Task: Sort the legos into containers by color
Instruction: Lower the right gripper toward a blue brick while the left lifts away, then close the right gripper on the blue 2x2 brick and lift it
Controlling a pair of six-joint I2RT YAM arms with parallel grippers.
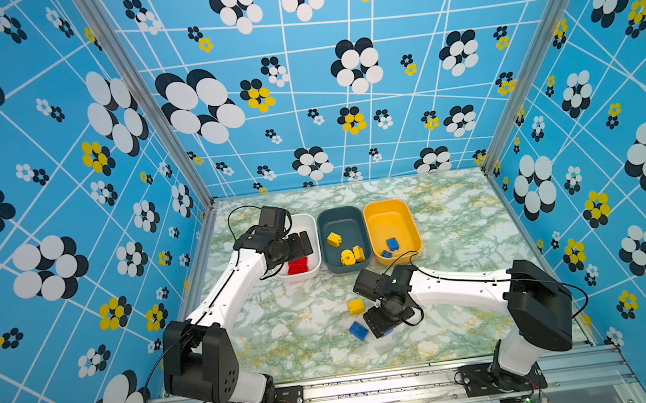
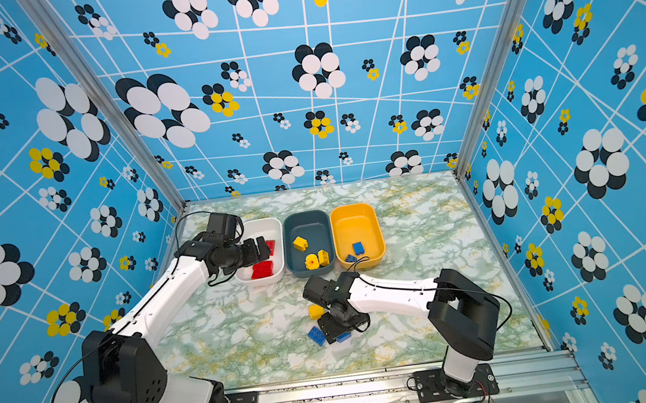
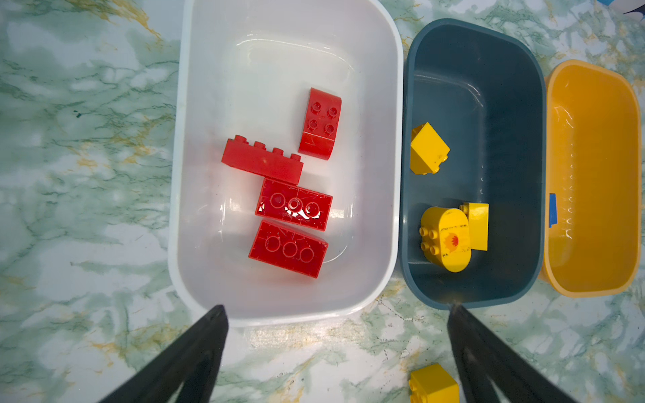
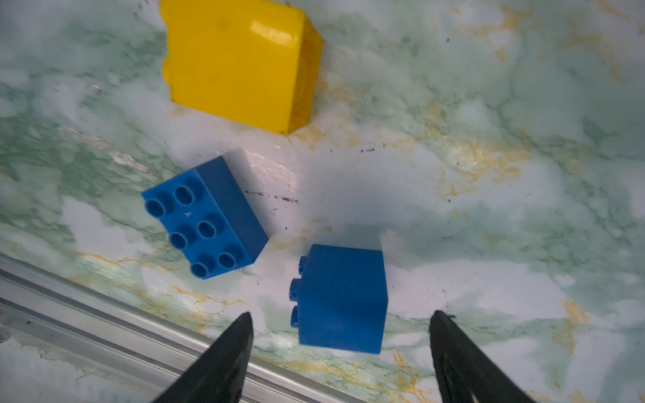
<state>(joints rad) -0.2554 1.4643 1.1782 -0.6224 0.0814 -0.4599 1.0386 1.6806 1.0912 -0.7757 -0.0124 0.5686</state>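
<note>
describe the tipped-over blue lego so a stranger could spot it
On the marble table, find the right gripper near a yellow brick. Yours is the blue cube nearest the gripper, studs sideways; the other blue brick is longer, studs up.

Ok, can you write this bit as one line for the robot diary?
left gripper: open over white tub of red bricks | right gripper: open around blue brick | loose on table: yellow brick, other blue brick

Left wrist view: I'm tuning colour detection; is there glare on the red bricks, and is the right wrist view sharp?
Left wrist view: white glare on one upturned red brick and the floor of the white tub. Right wrist view: yellow brick slightly soft, blue bricks sharper.
</note>
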